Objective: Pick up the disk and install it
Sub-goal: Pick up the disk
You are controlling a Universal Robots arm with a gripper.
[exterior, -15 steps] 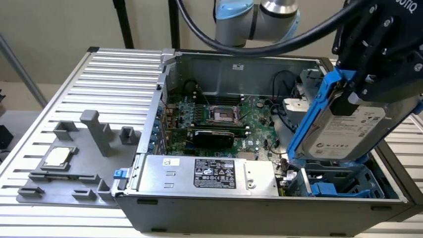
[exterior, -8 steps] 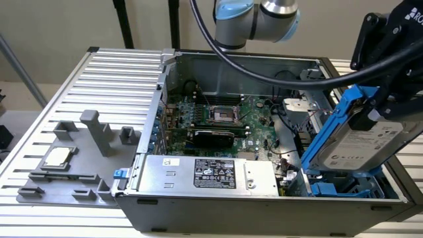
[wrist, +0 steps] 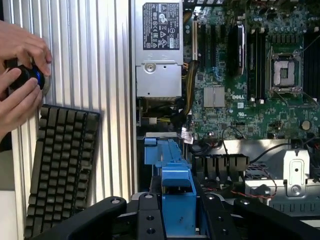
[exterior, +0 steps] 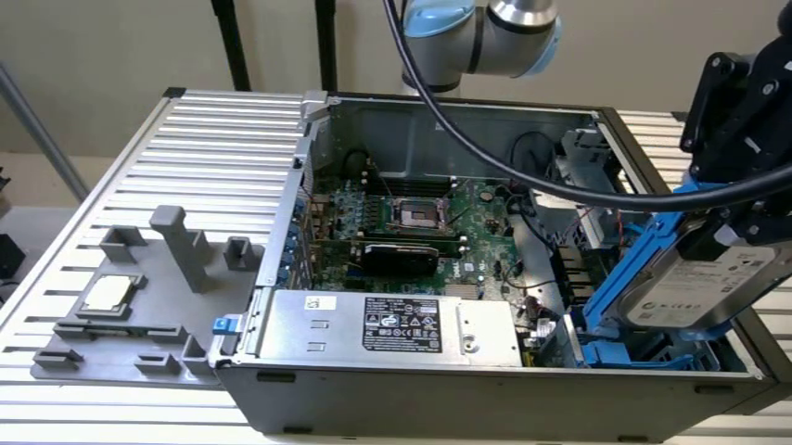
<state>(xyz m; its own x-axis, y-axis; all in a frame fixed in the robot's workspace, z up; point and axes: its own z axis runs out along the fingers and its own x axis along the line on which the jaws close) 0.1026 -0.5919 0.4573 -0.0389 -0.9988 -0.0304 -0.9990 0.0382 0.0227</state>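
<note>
Exterior view: fingers (exterior: 755,222) clamp the disk (exterior: 706,287) over the open computer case (exterior: 495,394) — ribbed metal table (exterior: 223,139), beige wall (exterior: 111,46) behind.

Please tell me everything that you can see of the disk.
The disk is a flat silver-grey metal drive with a white printed label, edged by a blue plastic carrier frame. The black tool grips it. It is tilted, nearly on edge, over the blue drive bay inside the open computer case, at the exterior view's right.
</note>
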